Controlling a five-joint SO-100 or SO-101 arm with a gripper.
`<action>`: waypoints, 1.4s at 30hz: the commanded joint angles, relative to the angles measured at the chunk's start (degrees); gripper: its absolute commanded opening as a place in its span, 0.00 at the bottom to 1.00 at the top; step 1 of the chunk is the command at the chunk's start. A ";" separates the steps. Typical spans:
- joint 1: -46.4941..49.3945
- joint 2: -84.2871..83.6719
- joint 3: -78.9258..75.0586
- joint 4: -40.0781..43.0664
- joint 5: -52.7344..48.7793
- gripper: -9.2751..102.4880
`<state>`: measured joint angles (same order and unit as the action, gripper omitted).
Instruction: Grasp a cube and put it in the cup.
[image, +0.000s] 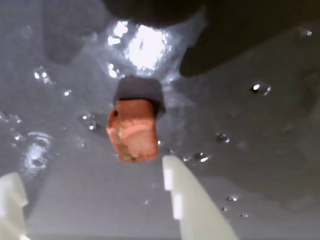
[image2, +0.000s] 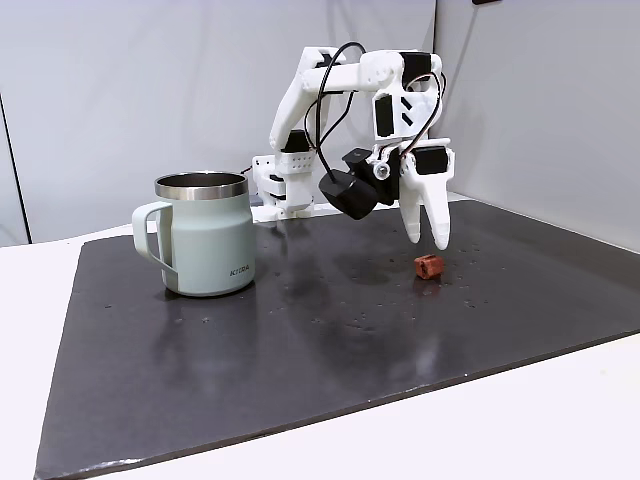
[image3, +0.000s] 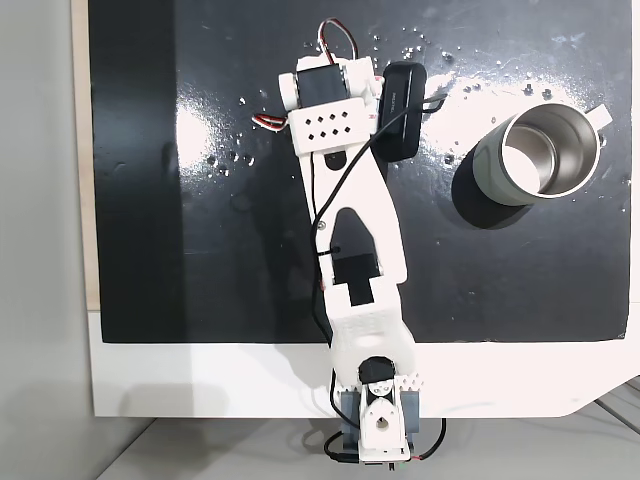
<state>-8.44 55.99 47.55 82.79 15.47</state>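
The approach step is in hand: the tool (image2: 428, 241) hangs released just above the cube (image2: 428, 266) on the dark surface (image2: 300, 330), needing to descend and close, with the cup (image2: 205, 235) well apart.

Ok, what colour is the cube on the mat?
Rust-orange, reddish-brown; the cube shows best in the wrist view.
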 joint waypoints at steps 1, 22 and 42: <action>-0.44 -1.41 -6.77 2.11 -0.53 0.35; -0.70 -21.97 -33.57 13.97 -1.58 0.31; -0.70 -23.73 -37.79 16.08 -1.93 0.13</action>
<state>-8.88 31.46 13.71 98.61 13.97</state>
